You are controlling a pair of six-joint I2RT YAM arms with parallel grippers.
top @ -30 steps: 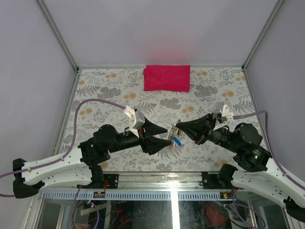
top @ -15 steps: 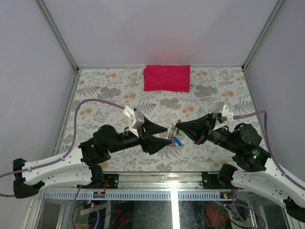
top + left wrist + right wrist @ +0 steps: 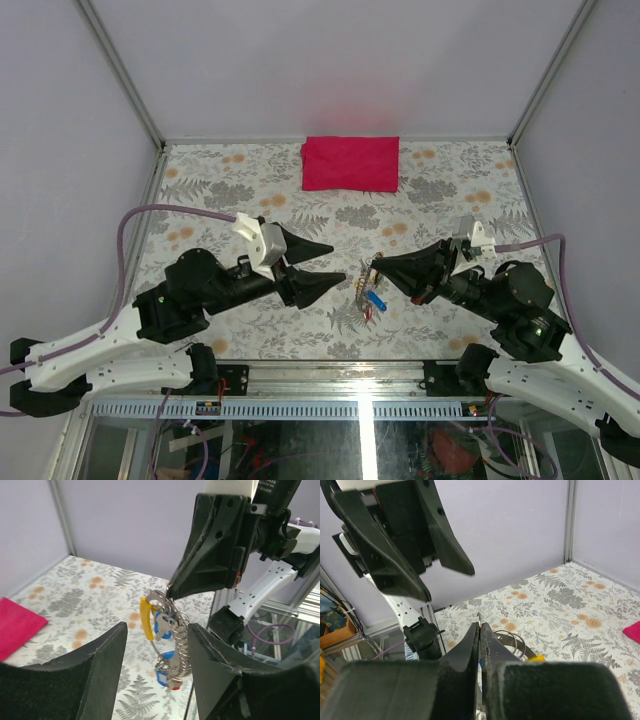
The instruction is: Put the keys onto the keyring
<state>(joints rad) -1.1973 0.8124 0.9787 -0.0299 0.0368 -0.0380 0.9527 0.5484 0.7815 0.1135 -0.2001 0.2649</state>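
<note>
Now that the left claw (image 3: 333, 262) has let go and drawn back toward its own side, the bundle it was working at a second ago hangs from the right claw (image 3: 380, 263) alone. The left claw stands released and empty, its fingers (image 3: 100, 650) spread on either side of the dangling bunch but apart from it. The right claw has barely moved and stays clenched, its tip pinching the top of the keyring (image 3: 512, 640).

Below that pinch the keys (image 3: 368, 295) hang in a cluster near the middle of the surface (image 3: 220, 190), between the two arms. A yellow tag (image 3: 145, 617) and a blue tag (image 3: 162, 622) show plainly, with something red at the bottom. Whether the lowest key touches the surface cannot be told.

Several keys look already gathered on the ring, so the retreat probably marks one key threaded, or a pause to take a fresh hold. I cannot tell whether every key is fully on.

A red cloth (image 3: 350, 163) lies at the far edge, well apart and no hindrance. The real obstacle is the bunch itself, since tags and keys crowd the thin wire and hide its split end.
</note>
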